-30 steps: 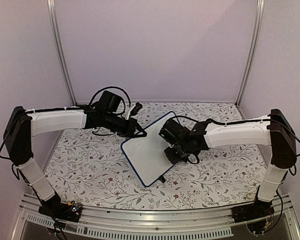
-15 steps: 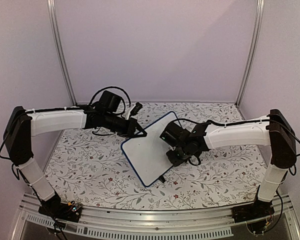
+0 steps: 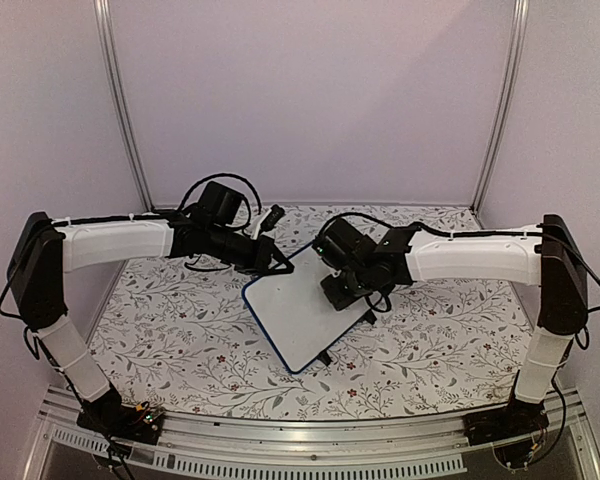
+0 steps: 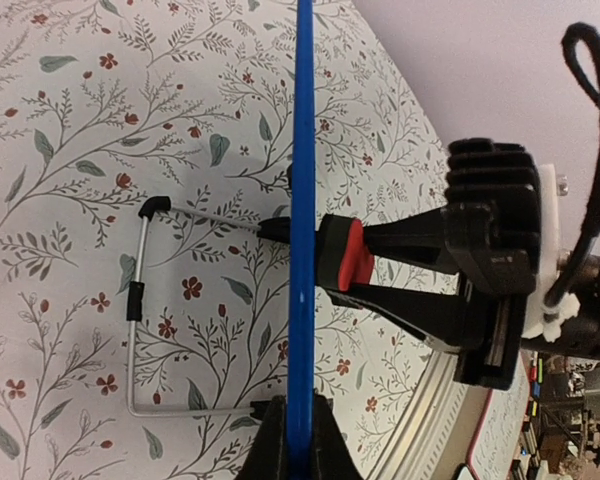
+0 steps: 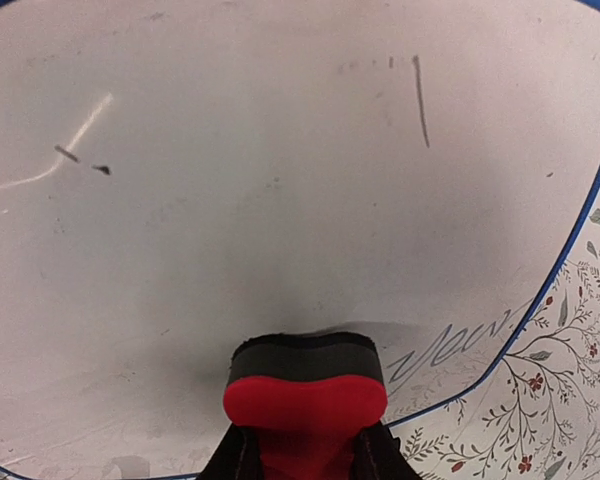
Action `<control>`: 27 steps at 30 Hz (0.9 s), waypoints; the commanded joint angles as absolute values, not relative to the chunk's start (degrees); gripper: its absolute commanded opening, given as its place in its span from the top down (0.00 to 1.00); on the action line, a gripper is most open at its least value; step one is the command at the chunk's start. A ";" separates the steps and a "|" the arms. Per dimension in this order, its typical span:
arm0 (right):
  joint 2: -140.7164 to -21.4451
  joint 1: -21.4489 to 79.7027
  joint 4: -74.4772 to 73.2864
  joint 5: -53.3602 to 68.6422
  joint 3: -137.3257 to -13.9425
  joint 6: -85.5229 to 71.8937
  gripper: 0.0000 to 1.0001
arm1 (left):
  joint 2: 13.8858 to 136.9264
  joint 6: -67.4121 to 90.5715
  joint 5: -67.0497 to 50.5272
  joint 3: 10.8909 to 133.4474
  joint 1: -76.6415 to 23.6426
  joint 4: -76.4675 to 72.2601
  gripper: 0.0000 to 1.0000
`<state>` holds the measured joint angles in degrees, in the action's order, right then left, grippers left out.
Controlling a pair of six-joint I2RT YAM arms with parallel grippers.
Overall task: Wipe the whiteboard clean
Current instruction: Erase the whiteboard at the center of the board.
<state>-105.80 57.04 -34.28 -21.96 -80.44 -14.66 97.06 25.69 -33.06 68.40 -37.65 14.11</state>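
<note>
So from the top camera, the whiteboard (image 3: 290, 320) sits about mid-table (image 3: 180, 330), turned at an angle and propped up a bit instead of lying flat. The left gripper (image 3: 277, 262) is on its upper left edge and the right gripper (image 3: 345, 292) is over the upper right part of the face. My read is that it's a hold-and-scrub setup: one arm pins the board so it doesn't skate around while the other rubs. The left wrist view backs that up. The blue frame (image 4: 301, 200) shows edge-on, with the left fingers closed tight on it at the bottom of the shot, and the thin wire stand (image 4: 140, 300) pokes out behind the board, which is why it looks tilted. On the face side, the other arm has a red eraser (image 4: 352, 252) pinched between nearly closed fingers and pressed right up against the board. From the right wrist view, the eraser's dark felt side faces the white surface, low down near the blue edge. Most of the board looks clean. What's left is a short dark marker line (image 5: 420, 100) up top, a faint streak (image 5: 70, 155) on the left and a scribble (image 5: 450, 345) just beside the eraser. I'd say it's mostly done, with a few passes left.
</note>
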 commanded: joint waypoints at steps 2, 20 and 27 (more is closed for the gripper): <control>-107.13 55.81 -33.37 -21.40 -75.18 -15.10 0.76 | 98.00 25.97 -33.74 67.61 -38.25 12.93 1.00; -104.75 55.90 -31.93 -18.46 -75.07 -15.82 0.76 | 98.14 26.25 -34.00 67.41 -38.24 12.67 1.00; -107.27 55.90 -33.22 -19.03 -80.61 -13.78 0.76 | 98.04 26.11 -33.90 67.55 -38.22 12.70 1.00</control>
<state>-105.06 56.18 -35.90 -19.46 -77.52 -15.38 97.08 25.96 -33.56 68.38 -37.58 13.91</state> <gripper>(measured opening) 0.243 0.031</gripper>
